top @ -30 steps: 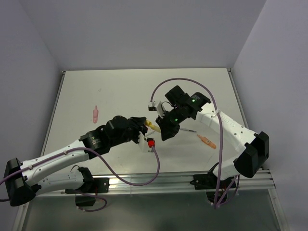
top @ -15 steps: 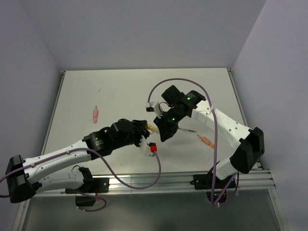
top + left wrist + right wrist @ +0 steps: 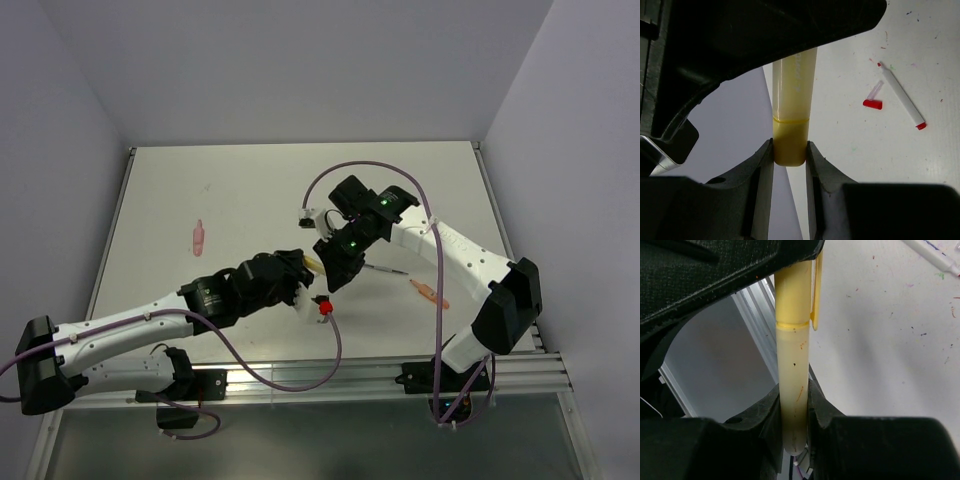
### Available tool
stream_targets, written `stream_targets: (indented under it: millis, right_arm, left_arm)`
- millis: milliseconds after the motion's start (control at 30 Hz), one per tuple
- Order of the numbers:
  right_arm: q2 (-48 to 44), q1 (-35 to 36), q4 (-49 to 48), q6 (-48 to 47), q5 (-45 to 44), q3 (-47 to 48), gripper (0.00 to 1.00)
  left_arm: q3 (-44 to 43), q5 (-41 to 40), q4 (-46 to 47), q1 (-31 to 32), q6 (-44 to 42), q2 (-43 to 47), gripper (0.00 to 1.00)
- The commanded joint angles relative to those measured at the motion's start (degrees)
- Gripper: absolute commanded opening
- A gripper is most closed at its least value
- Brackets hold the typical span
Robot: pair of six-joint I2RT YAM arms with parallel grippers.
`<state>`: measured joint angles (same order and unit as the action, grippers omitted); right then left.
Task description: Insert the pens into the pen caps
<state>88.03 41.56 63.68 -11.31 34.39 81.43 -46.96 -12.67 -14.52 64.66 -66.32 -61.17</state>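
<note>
My left gripper (image 3: 298,279) (image 3: 789,149) is shut on the yellow pen cap (image 3: 789,142). My right gripper (image 3: 329,267) (image 3: 794,407) is shut on the yellow pen (image 3: 792,360) (image 3: 313,264). The two grippers face each other above the table's middle front. The pen's end sits inside the cap, and a seam shows where they meet. The cap's clip (image 3: 817,290) shows in the right wrist view. A white pen with red ends (image 3: 901,96) and a small red cap (image 3: 872,103) lie on the table. An orange pen (image 3: 429,293) lies at the right and a pink pen (image 3: 198,237) at the left.
A thin grey stick (image 3: 386,270) lies just right of my right gripper. Purple cables loop off both wrists. The white table (image 3: 250,190) ends at a metal rail (image 3: 330,375) in front, with grey walls on the other sides.
Both grippers have drifted slightly, the left one rightward and the right one leftward, closing the gap between them with the yellow pen and cap held throughout.
</note>
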Motion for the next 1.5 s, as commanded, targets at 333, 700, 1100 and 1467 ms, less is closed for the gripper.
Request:
stream_targets:
  millis: [333,700,1100,1467]
  right_arm:
    - [-2.32,3.97,-16.82,-0.91,5.95,-0.82,0.0]
    - [-8.66,3.97,-23.78,-1.17,0.42,-7.16,0.0]
    - [-9.37,1.69,-25.53,1.11,0.85,-7.51,0.0]
    - [-7.79,-11.93,-30.81,6.65,11.48,-6.81,0.0]
  left_arm:
    - [5.39,-1.47,16.01,6.35,-7.41,1.84,0.05]
    - [7.23,-5.26,17.95,6.35,-12.42,2.81,0.37]
    - [8.2,-7.99,17.87,6.26,-14.53,3.6,0.51]
    - [8.46,-10.28,13.91,6.26,-9.0,5.79,0.66]
